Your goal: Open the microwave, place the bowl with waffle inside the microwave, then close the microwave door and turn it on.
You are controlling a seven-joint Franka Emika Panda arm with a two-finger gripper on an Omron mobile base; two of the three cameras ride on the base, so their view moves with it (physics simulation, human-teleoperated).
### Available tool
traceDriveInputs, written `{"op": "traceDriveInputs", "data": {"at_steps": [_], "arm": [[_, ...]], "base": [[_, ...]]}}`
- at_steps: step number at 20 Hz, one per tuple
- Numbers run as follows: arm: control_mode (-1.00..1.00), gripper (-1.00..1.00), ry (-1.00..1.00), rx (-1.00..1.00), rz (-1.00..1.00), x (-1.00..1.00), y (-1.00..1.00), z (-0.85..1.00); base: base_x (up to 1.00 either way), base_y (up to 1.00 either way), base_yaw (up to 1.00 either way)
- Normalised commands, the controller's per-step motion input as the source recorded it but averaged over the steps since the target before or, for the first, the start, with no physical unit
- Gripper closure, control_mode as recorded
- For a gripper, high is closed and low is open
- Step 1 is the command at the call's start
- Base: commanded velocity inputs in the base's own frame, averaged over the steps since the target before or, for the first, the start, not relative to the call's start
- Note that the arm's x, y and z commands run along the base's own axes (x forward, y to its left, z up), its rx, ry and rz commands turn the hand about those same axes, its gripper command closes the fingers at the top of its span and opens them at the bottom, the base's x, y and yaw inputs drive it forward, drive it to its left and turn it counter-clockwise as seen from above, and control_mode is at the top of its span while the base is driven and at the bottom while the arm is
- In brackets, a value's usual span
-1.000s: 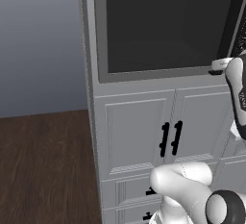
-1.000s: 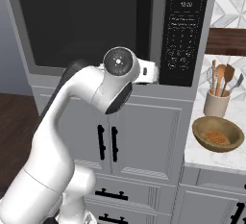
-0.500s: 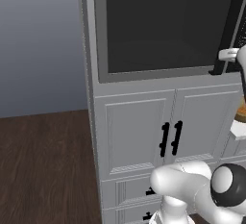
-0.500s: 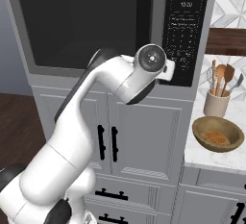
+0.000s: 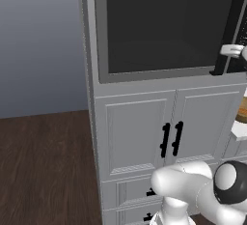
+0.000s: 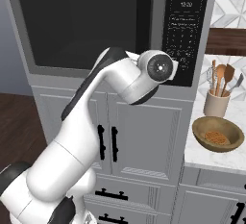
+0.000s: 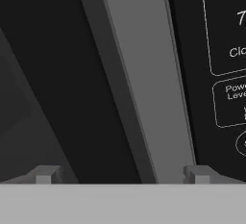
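white arm has swung right toward the microwave door (image 5: 164, 28) handle (image 6: 144, 14).

Your arm (image 6: 81, 136) climbs from the base, bends at the dark elbow and reaches forward and up, with the round wrist joint (image 6: 160, 66) at the top of the bend (its end cap faces the right base camera). In the hand view your gripper (image 7: 122, 174) has both fingertips (image 7: 45, 174) spread wide apart, the microwave door handle between them.

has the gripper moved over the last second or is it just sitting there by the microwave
Yes. In the left base view the gripper has risen along the microwave door handle, from near its bottom end to a little higher.
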Motion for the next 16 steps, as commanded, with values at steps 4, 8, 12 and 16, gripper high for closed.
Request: {"op": "traceDriveInputs", "data": {"at_steps": [4,8,12,16], "arm": [[-1.00,-1.00,0.00,0.02,0.00,0.32,0.02,0.09],[-1.00,-1.00,0.02,0.02,0.00,0.45,0.00,0.00],[-1.00,-1.00,0.00,0.01,0.00,0.42,0.07,0.00],[-1.00,1.00,-0.03,0.00,0.00,0.34,0.34,-0.01]], "base": [[0.00,0.00,0.00],[0.00,0.00,0.00],[0.00,0.00,0.00],[0.00,0.00,0.00]]}}
